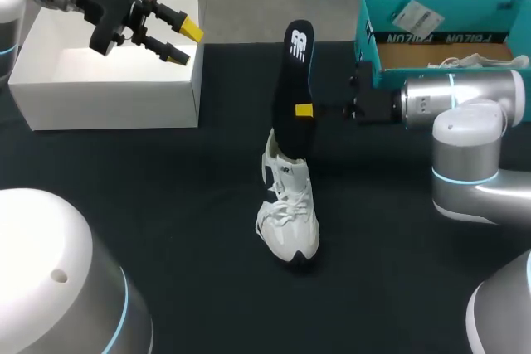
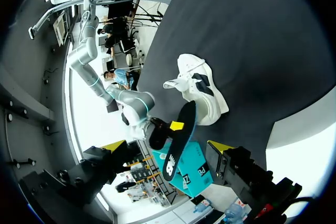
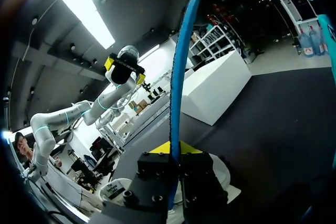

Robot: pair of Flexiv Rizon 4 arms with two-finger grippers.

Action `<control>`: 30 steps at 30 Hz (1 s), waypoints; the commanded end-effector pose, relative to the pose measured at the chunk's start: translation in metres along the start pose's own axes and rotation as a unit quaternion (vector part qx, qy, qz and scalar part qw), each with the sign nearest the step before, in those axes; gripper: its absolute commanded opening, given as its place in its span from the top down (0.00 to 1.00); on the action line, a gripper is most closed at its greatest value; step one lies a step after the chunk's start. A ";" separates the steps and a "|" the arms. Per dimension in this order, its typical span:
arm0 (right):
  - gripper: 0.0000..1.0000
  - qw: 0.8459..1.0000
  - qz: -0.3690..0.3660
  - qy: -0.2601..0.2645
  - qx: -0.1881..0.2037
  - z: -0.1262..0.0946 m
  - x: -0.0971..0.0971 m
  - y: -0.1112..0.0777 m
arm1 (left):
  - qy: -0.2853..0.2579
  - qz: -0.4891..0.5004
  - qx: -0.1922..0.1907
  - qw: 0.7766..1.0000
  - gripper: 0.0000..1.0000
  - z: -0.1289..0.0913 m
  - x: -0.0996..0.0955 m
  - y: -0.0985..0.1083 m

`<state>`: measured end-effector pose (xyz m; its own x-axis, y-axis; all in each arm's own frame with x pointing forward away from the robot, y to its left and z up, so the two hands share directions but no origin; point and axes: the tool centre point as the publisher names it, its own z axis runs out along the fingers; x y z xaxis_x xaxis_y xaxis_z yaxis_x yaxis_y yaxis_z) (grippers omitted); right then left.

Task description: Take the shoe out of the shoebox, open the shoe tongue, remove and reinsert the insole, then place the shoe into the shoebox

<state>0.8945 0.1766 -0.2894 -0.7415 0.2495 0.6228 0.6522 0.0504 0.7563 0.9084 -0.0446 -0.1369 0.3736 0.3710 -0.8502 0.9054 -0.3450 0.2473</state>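
I saw the shoe (image 1: 288,217) resting on the table (image 1: 166,205), out of the shoebox (image 1: 465,7). My right gripper (image 1: 305,110) pinched the insole (image 1: 292,97) upright, its lower end at the shoe's collar. Farther back, my left gripper (image 1: 182,42) hung spread wide over a white box (image 1: 108,97).

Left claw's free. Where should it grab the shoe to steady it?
Probably the toe box, pinched across its width from above, coming in from the left. The shoe sits sole-down, toe toward the near edge; the right claw holds the insole upright at the shoe's heel end, leaving the toe clear for the left claw.
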 end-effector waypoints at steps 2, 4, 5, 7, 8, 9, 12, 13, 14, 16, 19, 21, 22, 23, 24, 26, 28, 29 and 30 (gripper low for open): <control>1.00 1.000 -0.011 -0.003 -0.003 -0.002 0.006 0.006 | 0.001 0.000 0.000 1.000 0.00 -0.001 0.000 -0.001; 1.00 1.000 -0.016 -0.001 -0.004 -0.001 0.006 0.010 | 0.001 0.000 0.000 1.000 0.00 -0.001 0.000 -0.001; 1.00 1.000 -0.023 0.003 -0.002 0.001 0.006 0.014 | 0.001 0.000 0.000 1.000 0.00 -0.001 0.000 -0.001; 1.00 0.999 -0.033 0.010 -0.002 0.005 0.004 0.019 | 0.001 0.000 0.000 1.000 0.00 -0.001 0.000 -0.001; 1.00 0.999 -0.040 0.016 -0.003 0.007 0.004 0.021 | 0.001 0.000 0.000 1.000 0.00 -0.001 0.000 -0.001; 1.00 0.999 -0.047 0.020 -0.002 0.009 0.003 0.023 | 0.001 0.000 0.000 1.000 0.00 -0.001 0.000 -0.001; 1.00 0.997 -0.063 0.033 -0.007 0.015 -0.001 0.025 | 0.001 0.000 0.000 1.000 0.00 -0.001 0.000 -0.001; 1.00 0.997 -0.066 0.035 -0.009 0.015 -0.001 0.025 | 0.001 0.000 0.000 1.000 0.00 -0.001 0.000 -0.001; 1.00 0.997 -0.067 0.036 -0.008 0.016 -0.002 0.025 | 0.001 0.000 0.000 1.000 0.00 -0.001 0.000 -0.001; 1.00 0.997 -0.067 0.027 -0.015 0.016 -0.002 0.024 | 0.001 0.000 0.000 1.000 0.00 -0.001 0.000 -0.001; 1.00 0.997 -0.067 0.027 -0.015 0.016 -0.002 0.024 | 0.001 0.000 0.000 1.000 0.00 -0.001 0.000 -0.001; 1.00 0.997 -0.067 0.027 -0.015 0.016 -0.002 0.024 | 0.001 0.000 0.000 1.000 0.00 -0.001 0.000 -0.001; 1.00 0.997 -0.067 0.027 -0.015 0.016 -0.002 0.024 | 0.001 0.000 0.000 1.000 0.00 -0.001 0.000 -0.001; 1.00 0.997 -0.067 0.027 -0.015 0.016 -0.002 0.024 | 0.001 0.000 0.000 1.000 0.00 -0.001 0.000 -0.001; 1.00 0.997 -0.067 0.027 -0.015 0.016 -0.002 0.024 | 0.001 0.000 0.000 1.000 0.00 -0.001 0.000 -0.001; 1.00 0.997 -0.067 0.027 -0.015 0.016 -0.002 0.024 | 0.001 0.000 0.000 1.000 0.00 -0.001 0.000 -0.001; 1.00 0.997 -0.067 0.027 -0.015 0.016 -0.002 0.024 | 0.001 0.000 0.000 1.000 0.00 -0.001 0.000 -0.001; 1.00 0.997 -0.067 0.027 -0.015 0.016 -0.002 0.024 | 0.001 0.000 0.000 1.000 0.00 -0.001 0.000 -0.001; 1.00 0.997 -0.067 0.027 -0.015 0.016 -0.002 0.024 | 0.001 0.000 0.000 1.000 0.00 -0.001 0.000 -0.001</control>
<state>0.9152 0.1921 -0.2752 -0.8299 0.1867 0.5257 0.5426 0.0511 0.8384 0.9084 -0.0446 -0.1369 0.3735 0.3710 -0.8502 0.9054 -0.3450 0.2472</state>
